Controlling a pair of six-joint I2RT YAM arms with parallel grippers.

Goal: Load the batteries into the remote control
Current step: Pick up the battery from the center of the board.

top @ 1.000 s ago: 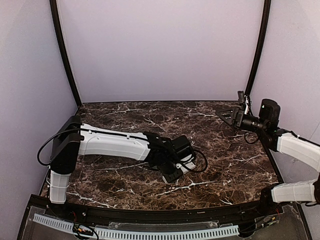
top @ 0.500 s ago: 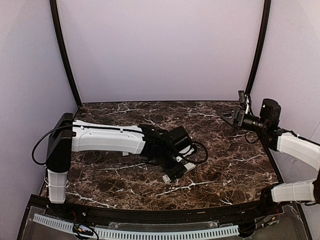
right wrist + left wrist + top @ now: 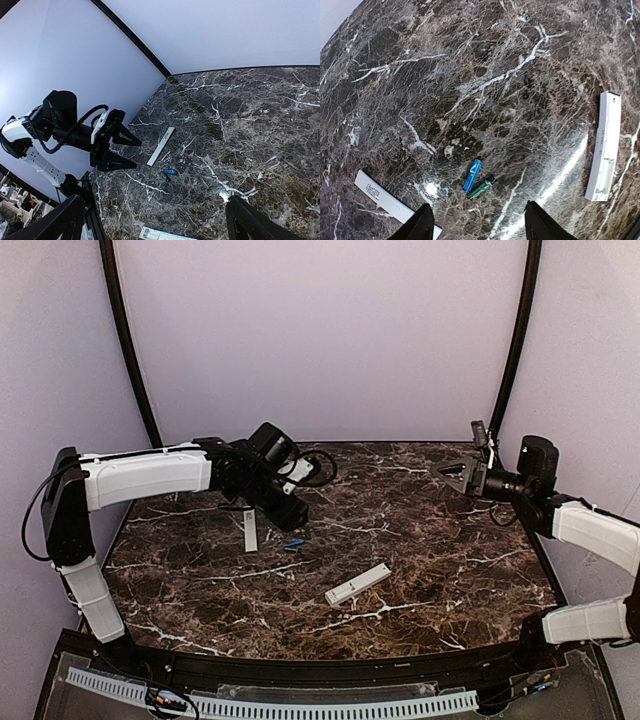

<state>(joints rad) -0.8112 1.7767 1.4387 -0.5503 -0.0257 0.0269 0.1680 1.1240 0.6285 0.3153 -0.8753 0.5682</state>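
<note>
From above, the remote control (image 3: pixel 358 583) lay flat on the marble table (image 3: pixel 450 570), towards the front and about the middle, with no cell in it that I could make out. A blue battery (image 3: pixel 294 543) lay loose behind it, apart from it. A separate white strip (image 3: pixel 249 530) lay just to the left of that cell. The left gripper (image 3: pixel 290 512) hung over the strip and carried nothing. The right gripper (image 3: pixel 455 472) was held up at the far right, well apart from all of it.

Through the left wrist camera, that pincer's fingers stood parted with only marble showing between them. Just beyond them lay the blue battery, with a greenish cell (image 3: pixel 481 189) close against its lower end. The remote lay well off to the right and the strip at the lower left.

The right wrist camera showed its own pincer spread wide and empty. Across the table, the left pincer's jaws were apart too.

To my eye the loading had not begun: both cells lay on the table and neither was gripped. The strip looked like the battery cover, so the bay was probably open. Each cell had yet to be picked up and seated, and the cover refitted.
</note>
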